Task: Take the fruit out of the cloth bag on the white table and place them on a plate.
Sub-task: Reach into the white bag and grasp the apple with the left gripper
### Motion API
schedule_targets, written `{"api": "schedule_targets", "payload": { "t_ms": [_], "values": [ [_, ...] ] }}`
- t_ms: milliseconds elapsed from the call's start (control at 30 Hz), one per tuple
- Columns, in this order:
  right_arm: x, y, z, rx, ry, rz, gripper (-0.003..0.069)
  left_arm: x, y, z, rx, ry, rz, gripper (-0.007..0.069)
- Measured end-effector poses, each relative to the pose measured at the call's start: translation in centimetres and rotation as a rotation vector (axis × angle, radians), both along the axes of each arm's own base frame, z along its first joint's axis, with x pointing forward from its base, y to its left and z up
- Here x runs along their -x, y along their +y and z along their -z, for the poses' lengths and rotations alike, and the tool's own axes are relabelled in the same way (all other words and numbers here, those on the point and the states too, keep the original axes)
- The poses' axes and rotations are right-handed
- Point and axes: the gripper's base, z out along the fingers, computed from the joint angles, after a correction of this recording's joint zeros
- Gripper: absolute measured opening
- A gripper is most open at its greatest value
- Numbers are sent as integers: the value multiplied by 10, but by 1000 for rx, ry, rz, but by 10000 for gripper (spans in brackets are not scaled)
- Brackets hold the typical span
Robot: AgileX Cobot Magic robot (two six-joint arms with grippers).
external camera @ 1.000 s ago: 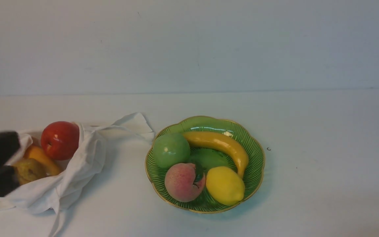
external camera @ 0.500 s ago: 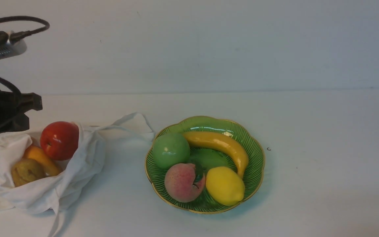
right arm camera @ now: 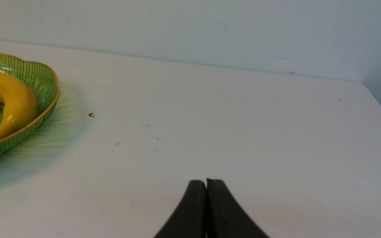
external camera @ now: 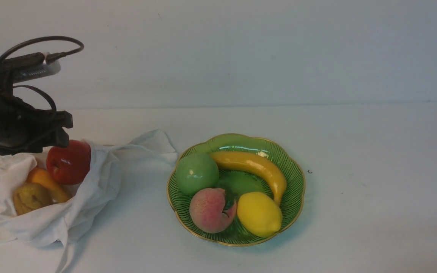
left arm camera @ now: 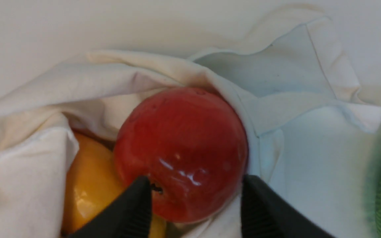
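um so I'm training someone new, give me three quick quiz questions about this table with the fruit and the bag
1. True or false: the left gripper is open.
2. Which fruit in the plate is pink: A) lemon, B) peach, C) banana?
3. Fill in: the red fruit in the cloth bag is an ____.

Key: 1 true; 2 B; 3 apple.

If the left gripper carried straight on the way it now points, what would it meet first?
Most likely the red apple: in the left wrist view it lies just beyond the open left gripper, though how deep the gap is remains unclear.
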Motion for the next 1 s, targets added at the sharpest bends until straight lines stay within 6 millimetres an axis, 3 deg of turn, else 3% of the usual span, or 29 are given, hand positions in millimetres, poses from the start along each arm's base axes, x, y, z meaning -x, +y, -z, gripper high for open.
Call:
{"api": "schedule_targets", "payload": {
  "t_ms": [133, 200, 633, 800, 867, 1000],
  "values": [
    [0, 0, 0, 0, 0, 0, -13, -7, 2, 7, -8, -16, -10, 603],
    [0, 0, 0, 0, 0, 0, -13, -10, 3, 11, -12, -23, -16, 650],
    [0, 0, 0, 0, 0, 0, -13, -24, 5, 43, -8, 33, -23, 681],
    [0, 0, 0, 0, 0, 0, -13, -28, 6, 52, -8, 43, -26, 642],
    [0, 0, 0, 0, 0, 0, -13, -29, 6, 55, -7, 52, -26, 584],
    [0, 0, 0, 0, 0, 0, -13, -29, 6, 57, -13, 54, -16, 314]
  ]
}}
